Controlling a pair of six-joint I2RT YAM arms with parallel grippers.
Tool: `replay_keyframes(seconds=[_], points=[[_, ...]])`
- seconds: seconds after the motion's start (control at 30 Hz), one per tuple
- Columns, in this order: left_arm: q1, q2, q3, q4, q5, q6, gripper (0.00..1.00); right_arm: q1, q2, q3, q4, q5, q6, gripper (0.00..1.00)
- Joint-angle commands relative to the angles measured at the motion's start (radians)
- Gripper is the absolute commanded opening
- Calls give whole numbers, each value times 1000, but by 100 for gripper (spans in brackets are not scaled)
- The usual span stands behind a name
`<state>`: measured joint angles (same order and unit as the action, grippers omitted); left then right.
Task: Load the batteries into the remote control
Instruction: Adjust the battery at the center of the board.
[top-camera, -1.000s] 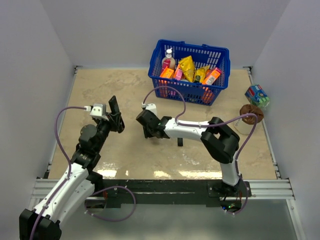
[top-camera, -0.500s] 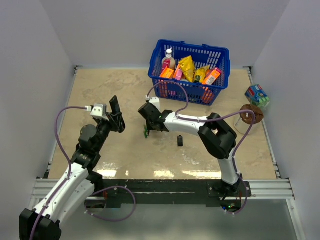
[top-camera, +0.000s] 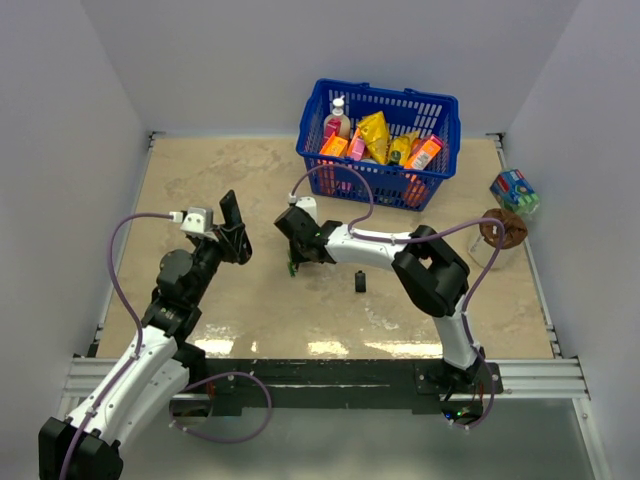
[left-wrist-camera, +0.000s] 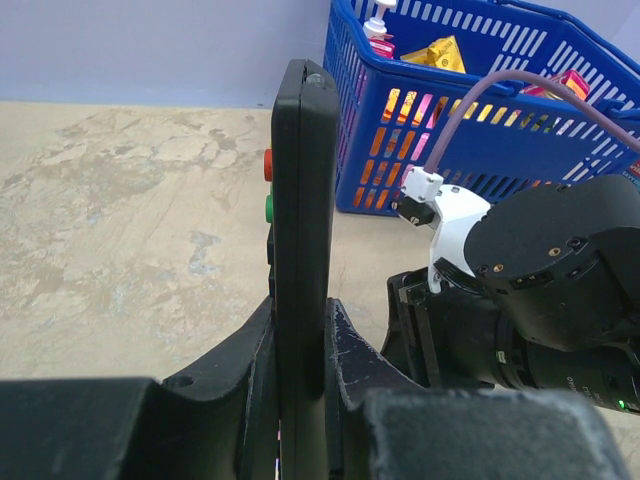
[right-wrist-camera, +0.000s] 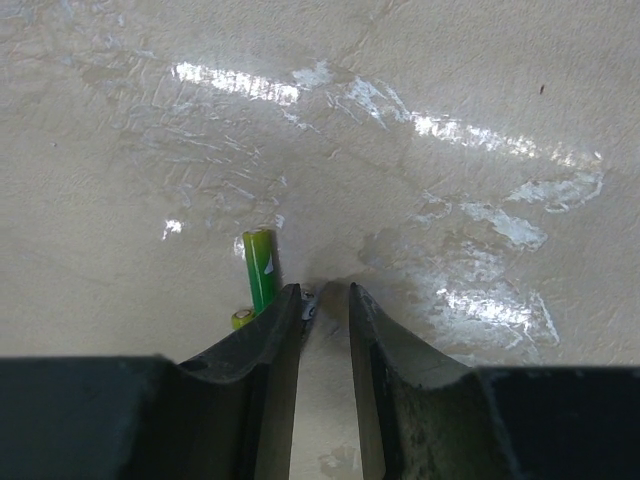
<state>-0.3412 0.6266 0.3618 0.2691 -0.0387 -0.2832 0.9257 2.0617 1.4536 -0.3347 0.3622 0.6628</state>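
Observation:
My left gripper (left-wrist-camera: 300, 312) is shut on the remote control (left-wrist-camera: 303, 190), a slim black bar held upright with its red and green buttons facing left; from above they show as the left gripper (top-camera: 233, 242) and the remote control (top-camera: 227, 211), left of centre. Two green batteries lie on the table, one long (right-wrist-camera: 261, 268) and one seen end-on (right-wrist-camera: 241, 318), just outside the left finger of my right gripper (right-wrist-camera: 325, 291). Its jaws stand a narrow gap apart with bare table between them. The top view has the batteries (top-camera: 292, 266) under the right gripper (top-camera: 298, 256).
A small black piece (top-camera: 360, 281) lies on the table right of the batteries. A blue basket (top-camera: 437, 104) full of packets stands at the back. A brown round thing (top-camera: 501, 227) and a green-blue box (top-camera: 514, 190) sit at the right edge.
The right arm has swung its gripper a little back, uncovering the green batteries below it, and its jaws have narrowed. The left arm and remote have not moved.

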Motion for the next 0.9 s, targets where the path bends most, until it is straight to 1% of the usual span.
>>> replay_keyframes(seconds=[0.0,0.37,0.5,0.53,0.57,0.6,0.87], points=[[4,-4,-1,68,11,16,0,2,5,45,10,-14,20,29],[4,-4,-3,73,16,15,0,1,15,27,-6,-26,20,29],[4,-4,-3,74,19,15,0,2,12,14,-13,-26,8,22],[4,-4,-4,74,19,15,0,2,0,11,-18,-25,-3,19],[4,-4,-4,73,20,15,0,2,-8,-2,-26,-19,-8,13],[4,-4,-3,74,19,15,0,2,-17,-13,-29,-11,-12,11],[4,1,-3,78,23,15,0,-2,-152,-196,-59,34,-42,9]])
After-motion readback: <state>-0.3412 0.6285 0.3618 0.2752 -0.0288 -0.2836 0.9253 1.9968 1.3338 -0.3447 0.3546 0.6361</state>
